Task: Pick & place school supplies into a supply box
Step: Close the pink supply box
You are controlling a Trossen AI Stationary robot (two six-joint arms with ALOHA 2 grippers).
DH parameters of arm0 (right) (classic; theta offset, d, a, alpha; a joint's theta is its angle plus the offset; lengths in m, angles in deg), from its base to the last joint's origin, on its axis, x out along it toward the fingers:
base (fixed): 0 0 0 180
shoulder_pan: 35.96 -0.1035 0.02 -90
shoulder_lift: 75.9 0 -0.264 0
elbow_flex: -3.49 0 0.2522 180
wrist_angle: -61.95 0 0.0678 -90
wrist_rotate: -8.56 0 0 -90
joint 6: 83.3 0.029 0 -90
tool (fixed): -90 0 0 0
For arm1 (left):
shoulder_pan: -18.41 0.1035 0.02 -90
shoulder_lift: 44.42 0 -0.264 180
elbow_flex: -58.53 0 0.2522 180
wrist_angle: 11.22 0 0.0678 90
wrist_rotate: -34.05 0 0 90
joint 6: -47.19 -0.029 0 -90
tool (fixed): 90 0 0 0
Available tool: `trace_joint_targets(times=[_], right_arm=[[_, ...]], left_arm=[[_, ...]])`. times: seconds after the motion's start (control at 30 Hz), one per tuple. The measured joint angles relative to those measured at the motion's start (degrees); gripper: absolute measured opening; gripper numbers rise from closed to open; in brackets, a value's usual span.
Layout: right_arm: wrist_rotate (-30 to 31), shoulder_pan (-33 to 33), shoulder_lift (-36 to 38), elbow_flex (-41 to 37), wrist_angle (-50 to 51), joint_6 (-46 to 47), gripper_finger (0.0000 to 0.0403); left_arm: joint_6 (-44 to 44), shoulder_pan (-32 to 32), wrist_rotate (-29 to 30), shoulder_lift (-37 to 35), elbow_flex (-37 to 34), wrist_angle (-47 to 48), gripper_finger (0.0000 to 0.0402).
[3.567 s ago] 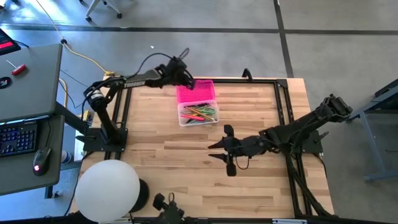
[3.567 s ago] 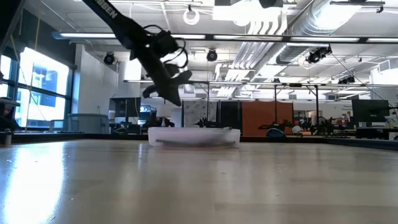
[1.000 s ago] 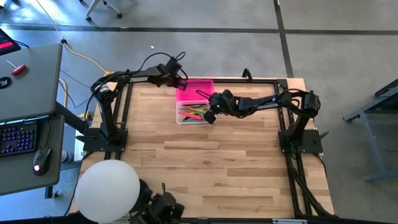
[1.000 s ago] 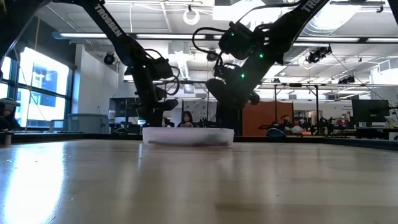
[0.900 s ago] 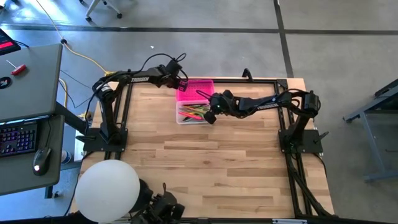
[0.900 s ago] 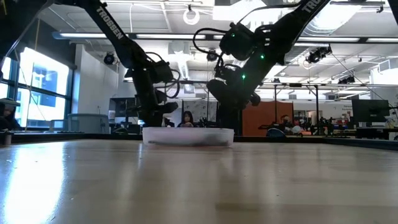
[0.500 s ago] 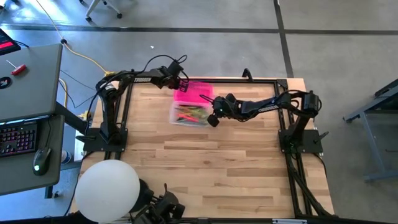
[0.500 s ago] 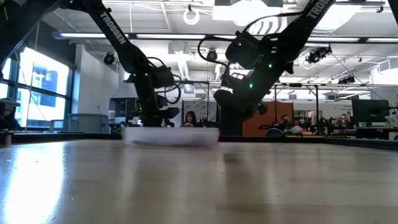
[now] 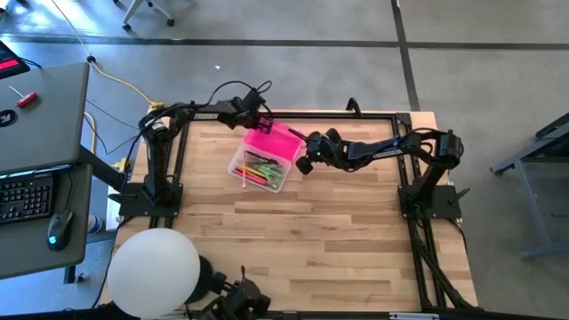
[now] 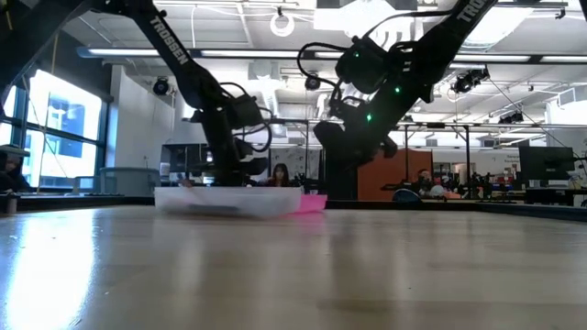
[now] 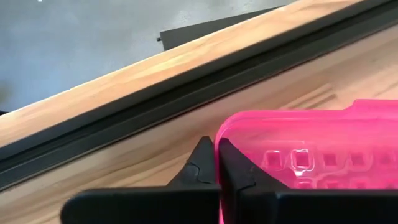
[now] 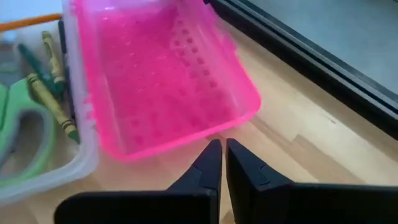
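Table front: the bare wooden table (image 9: 311, 240) is filling the lower half of the high view; I am seeing nothing lying loose on it.
Supply box: the supply box (image 9: 259, 168) is sitting skewed in the upper middle of the high view, its clear base toward lower left and its pink lid (image 9: 274, 140) folded open toward upper right.
School supplies: the school supplies (image 9: 258, 170) are lying inside the base; in the right wrist view I am making out the green scissors (image 12: 18, 127) and crayon-like sticks.
Left end effector: the left end effector (image 11: 216, 163) is pressing its fingers together on the lid's rim, I judge to swing the lid over.
Right end effector: the right end effector (image 12: 217, 160) is hovering just beside the lid's free corner with fingers pressed together and gripping nothing, probably to nudge or steady the box.
Stage: I am judging the packing done and the closing under way.
Room: beyond the table, grey floor, a desk with a keyboard (image 9: 25, 197) at the left edge, and in the low view a lit hall with people far off.
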Motion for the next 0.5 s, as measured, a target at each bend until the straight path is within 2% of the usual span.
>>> trace_joint_targets(times=[0.1, 0.23, 0.37, 0.5], right_arm=[[1.3, 0.56, 0.0, 0.0, -0.07, 0.0, 0.0001], [2.37, 1.05, 1.29, 0.0, 1.88, 0.2, 0.0001], [2.62, 0.97, 4.99, 0.02, 7.39, 1.55, 0.0002], [2.98, 0.15, 10.03, 0.03, 10.78, 1.73, 0.0001]], left_arm=[[-0.06, -1.17, 0.26, 0.07, -0.03, -1.39, 0.0011], [-0.62, -3.08, 0.45, 0.09, -0.11, -4.5, 0.0017], [-2.39, -5.16, 2.91, -0.32, -0.11, -6.47, 0.0025], [-3.69, -7.16, 5.2, -1.72, -0.11, -8.28, 0.0013]])
